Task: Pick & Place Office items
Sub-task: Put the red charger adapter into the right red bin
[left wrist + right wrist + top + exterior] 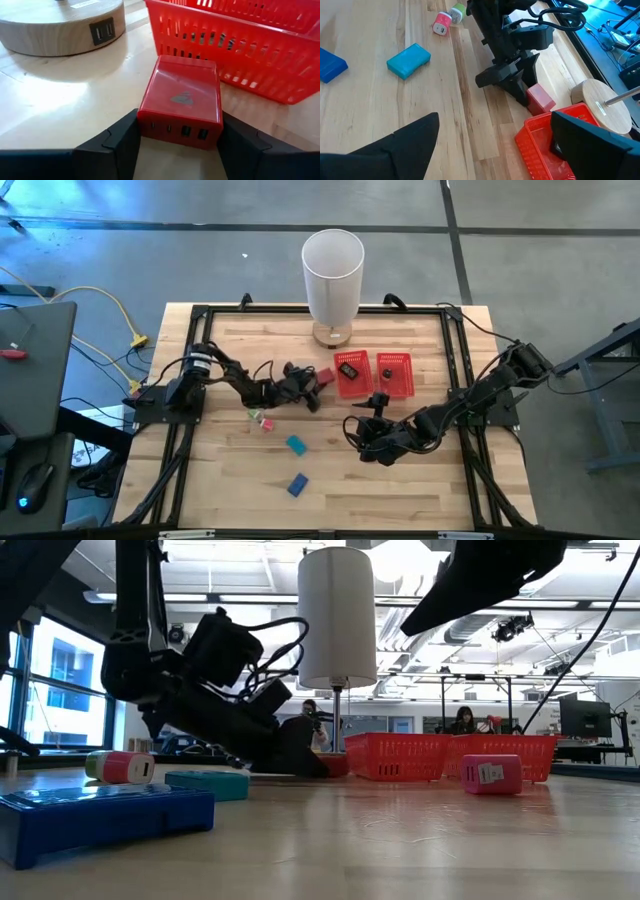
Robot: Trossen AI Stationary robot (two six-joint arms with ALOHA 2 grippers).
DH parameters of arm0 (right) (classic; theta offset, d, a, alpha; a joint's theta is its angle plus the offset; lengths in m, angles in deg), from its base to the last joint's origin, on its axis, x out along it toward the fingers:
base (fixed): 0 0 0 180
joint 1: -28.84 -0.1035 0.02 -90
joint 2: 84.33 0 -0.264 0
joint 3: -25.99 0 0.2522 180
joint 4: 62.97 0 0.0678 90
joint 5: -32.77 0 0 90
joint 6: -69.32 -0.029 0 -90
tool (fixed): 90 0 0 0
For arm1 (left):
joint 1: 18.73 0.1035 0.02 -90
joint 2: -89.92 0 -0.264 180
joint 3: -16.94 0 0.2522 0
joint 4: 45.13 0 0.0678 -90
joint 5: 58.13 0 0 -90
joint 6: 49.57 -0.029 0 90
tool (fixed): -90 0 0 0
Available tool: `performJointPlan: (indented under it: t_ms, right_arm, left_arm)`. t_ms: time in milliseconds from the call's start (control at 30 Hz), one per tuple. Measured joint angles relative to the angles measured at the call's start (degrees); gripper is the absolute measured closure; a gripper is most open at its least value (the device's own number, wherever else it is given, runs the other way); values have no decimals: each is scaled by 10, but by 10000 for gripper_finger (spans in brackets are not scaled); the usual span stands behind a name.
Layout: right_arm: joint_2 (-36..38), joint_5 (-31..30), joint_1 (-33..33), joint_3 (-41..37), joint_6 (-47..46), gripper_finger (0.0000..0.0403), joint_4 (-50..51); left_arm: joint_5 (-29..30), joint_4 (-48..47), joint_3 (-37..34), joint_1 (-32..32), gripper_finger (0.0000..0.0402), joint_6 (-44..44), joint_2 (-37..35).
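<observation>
left claw (318,383): low on the tabletop, just left of the red trays; partly open, fingers (127,137) on either side of the red charger block, right at its sides; firm grip or not, cannot tell
red charger block (182,100): flat on the wood, port side toward the left wrist camera, just beside the left tray's left wall, near the lamp base
right claw (372,420): near side of the trays, above the wood, fingers (415,132) spread wide, holding nothing
red trays (404,390): two separate mesh trays, right of centre on the tabletop; a black item (349,367) in the left tray, a small dark piece (388,372) in the right one
white cylinder (332,275): tall, on a round wooden base (60,22), far centre, just far-left of the trays
pink piece (441,23): on the wood left of centre, touching or just beside a green piece (456,12)
teal block (297,444): near-centre, apart from the pink piece
blue block (298,484): nearer the front edge than the teal block
pink block (491,773): low view only, on the wood in front of the trays
tabletop (420,480): light wood, black frame around it
background: people seated far behind the tabletop in the low view
</observation>
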Motion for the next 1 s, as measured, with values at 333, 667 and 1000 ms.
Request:
performJointPlan:
  t_ms: [333, 667, 1000]
  right_arm:
    - [0, 1, 0, 0, -3, 31, 2]
    - [0, 2, 0, 0, -5, 31, -2]
    - [0, 2, 0, 0, -5, 31, -6]
  left_arm:
    - [12, -6, -1, -41, 198, -2, -18]
    - [98, -47, -1, -100, 198, -69, -73]
    - [147, -127, -1, -145, 198, -68, -145]
